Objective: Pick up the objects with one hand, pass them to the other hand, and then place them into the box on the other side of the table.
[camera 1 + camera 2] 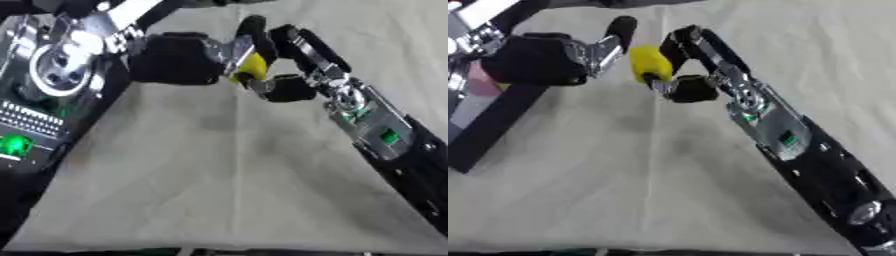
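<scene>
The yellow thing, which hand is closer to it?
Right. The right hand pinches the yellow thing with curled fingers. The left hand is just beside it on its left, fingers reaching toward it.

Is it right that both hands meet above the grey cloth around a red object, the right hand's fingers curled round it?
Not quite: the object is yellow, not red, as the right eye view shows best. The rest holds: the left hand and right hand meet above the grey cloth, the right hand's fingers curled round the object.
</scene>
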{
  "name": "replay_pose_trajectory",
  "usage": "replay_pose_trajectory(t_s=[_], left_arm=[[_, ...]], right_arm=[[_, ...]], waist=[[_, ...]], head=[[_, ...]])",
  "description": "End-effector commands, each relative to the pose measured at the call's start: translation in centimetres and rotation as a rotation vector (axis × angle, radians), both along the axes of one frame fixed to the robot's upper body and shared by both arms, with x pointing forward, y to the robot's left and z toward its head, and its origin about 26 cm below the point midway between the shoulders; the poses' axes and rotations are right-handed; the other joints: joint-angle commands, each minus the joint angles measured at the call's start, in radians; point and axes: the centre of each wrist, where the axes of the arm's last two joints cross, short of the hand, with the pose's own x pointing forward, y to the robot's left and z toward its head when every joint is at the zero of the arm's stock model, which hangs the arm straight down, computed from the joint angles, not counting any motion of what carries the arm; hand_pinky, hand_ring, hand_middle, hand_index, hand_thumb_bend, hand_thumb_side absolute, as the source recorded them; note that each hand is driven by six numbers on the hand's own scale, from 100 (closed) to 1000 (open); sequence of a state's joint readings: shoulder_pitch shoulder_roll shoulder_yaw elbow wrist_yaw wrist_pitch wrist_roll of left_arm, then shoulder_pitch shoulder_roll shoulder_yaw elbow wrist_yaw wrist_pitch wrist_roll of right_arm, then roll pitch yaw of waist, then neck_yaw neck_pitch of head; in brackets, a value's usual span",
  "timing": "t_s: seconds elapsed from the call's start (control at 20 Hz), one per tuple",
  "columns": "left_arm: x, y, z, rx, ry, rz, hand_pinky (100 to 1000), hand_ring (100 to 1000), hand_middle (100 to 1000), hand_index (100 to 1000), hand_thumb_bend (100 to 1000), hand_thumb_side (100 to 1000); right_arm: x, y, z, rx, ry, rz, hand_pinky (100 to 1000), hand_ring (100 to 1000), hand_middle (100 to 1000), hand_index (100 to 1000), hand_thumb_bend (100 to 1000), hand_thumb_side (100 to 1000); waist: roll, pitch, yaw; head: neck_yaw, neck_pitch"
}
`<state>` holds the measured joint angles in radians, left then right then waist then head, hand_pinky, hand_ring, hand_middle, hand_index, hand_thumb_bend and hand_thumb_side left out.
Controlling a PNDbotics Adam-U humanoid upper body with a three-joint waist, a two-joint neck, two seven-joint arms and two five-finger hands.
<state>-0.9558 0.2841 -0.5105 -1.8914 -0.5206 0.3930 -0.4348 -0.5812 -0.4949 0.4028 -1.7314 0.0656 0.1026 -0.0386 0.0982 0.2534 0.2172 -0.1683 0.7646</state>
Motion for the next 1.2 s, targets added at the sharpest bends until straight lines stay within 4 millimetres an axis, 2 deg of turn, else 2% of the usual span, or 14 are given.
replay_pose_trajectory(t_s=[0.05, 0.3, 0.35, 0.4, 0.45, 0.75, 1.2], left_arm=[[0.4, -0.6, 0.4, 0.035, -0.034, 0.012, 789, 724, 677, 779, 172, 499], [1.2, -1.4, -0.1, 0.117, -0.046, 0.025, 802, 746, 707, 811, 213, 502], [1.4, -1.5, -0.2, 0.142, -0.049, 0.027, 816, 763, 731, 834, 239, 571], [1.5, -1.6, -0.2, 0.168, -0.053, 0.028, 819, 768, 737, 837, 256, 591], [1.5, -1.7, -0.2, 0.192, -0.060, 0.031, 823, 778, 748, 843, 320, 622], [2.0, -2.0, -0.1, 0.321, -0.113, 0.079, 824, 795, 767, 845, 454, 590], [3.6, -2.3, -1.0, 0.413, -0.126, 0.145, 827, 805, 778, 845, 498, 582]], right_arm=[[0.0, 0.4, 0.6, -0.001, -0.028, 0.018, 541, 423, 377, 474, 318, 100], [0.0, 0.6, 0.6, 0.003, -0.031, 0.024, 539, 423, 377, 473, 322, 100], [0.0, 0.6, 0.6, 0.003, -0.031, 0.024, 539, 422, 376, 473, 324, 100], [0.0, 0.6, 0.6, 0.004, -0.031, 0.023, 538, 422, 376, 473, 324, 100], [0.0, 0.5, 0.6, 0.004, -0.029, 0.021, 537, 421, 376, 472, 326, 100], [-0.1, 0.5, 0.5, -0.001, -0.031, 0.020, 537, 423, 376, 472, 332, 100], [-0.5, 0.3, 0.9, 0.008, -0.053, 0.023, 534, 425, 376, 470, 333, 100]], waist=[[0.010, -0.029, 0.002], [0.010, -0.029, 0.003], [0.010, -0.029, 0.003], [0.011, -0.030, 0.003], [0.012, -0.029, 0.004], [0.016, -0.030, 0.010], [0.014, -0.031, 0.010]], head=[[-0.003, 0.005], [-0.002, 0.005], [-0.002, 0.005], [-0.002, 0.005], [-0.003, 0.005], [-0.006, 0.005], [-0.006, 0.005]])
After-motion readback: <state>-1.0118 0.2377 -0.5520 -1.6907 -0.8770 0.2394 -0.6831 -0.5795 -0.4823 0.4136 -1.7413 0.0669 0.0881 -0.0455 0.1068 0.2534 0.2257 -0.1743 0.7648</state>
